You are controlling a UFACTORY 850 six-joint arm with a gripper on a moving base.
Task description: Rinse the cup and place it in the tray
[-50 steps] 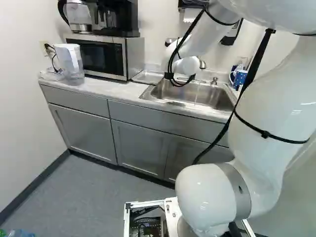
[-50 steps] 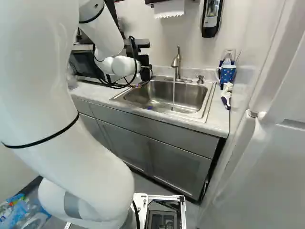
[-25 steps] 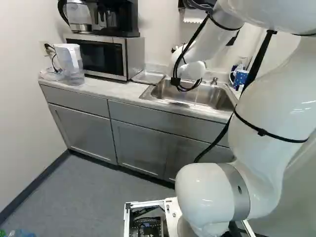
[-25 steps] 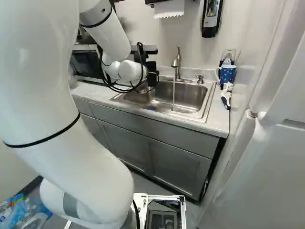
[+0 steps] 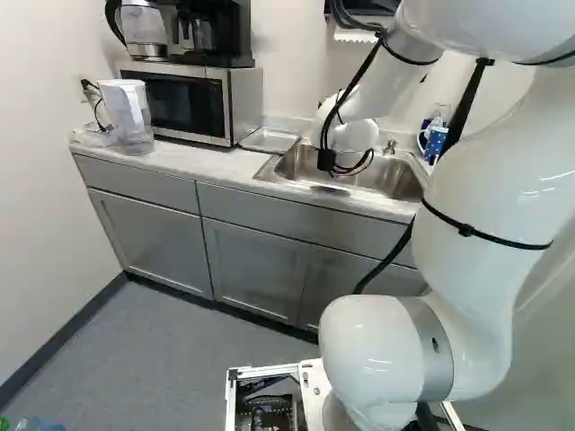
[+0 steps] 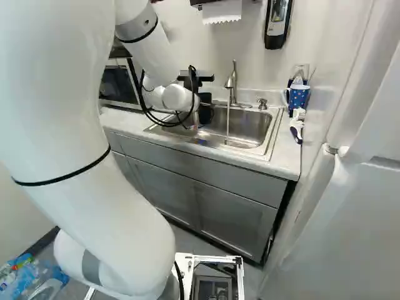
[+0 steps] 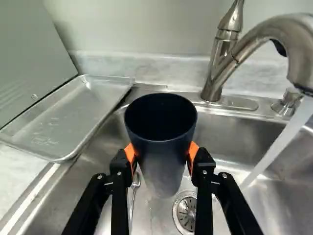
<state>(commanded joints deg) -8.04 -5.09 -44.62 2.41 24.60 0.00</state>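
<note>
Arm [image 5: 485,224], smooth, white and rounded, rises right of the middle in the left base view, bends over high up and reaches ahead, its far end dipping over the brushed-metal sink [image 5: 395,180]. Dark cables loop round that end. Beside the sink's left rim, on the pale, mottled counter [image 5: 211,164], lies the shallow metal tray [image 5: 269,140], next to the boxy microwave [image 5: 180,103]. A clear pitcher [image 5: 128,112] with a white upper part stands by the counter's left end.

In the right base view the upper arm slants down past the microwave, and the black gripper [image 6: 205,109] is over the left part of the sink; the fingers are too obscured to read from there. A curved metal faucet [image 6: 232,87] at the sink's rear edge lets down a thin stream of water [image 6: 227,122]. Near the counter's right edge stand a glossy blue mug [image 6: 299,97] with light spots and, nearer, a brush [image 6: 297,125] with pale bristles.

In the wrist view the gripper is clenched on the dark, round, tapering cup [image 7: 161,147], its orange pads [image 7: 193,152] pressing from two sides, the fingers parted by the cup's width. The cup is over the sink, mouth up, apart from the water; past its far side is the sink's rear rim. Under the gripper are a slotted drain [image 7: 186,213] and a slim metal utensil [image 7: 133,193].
</note>
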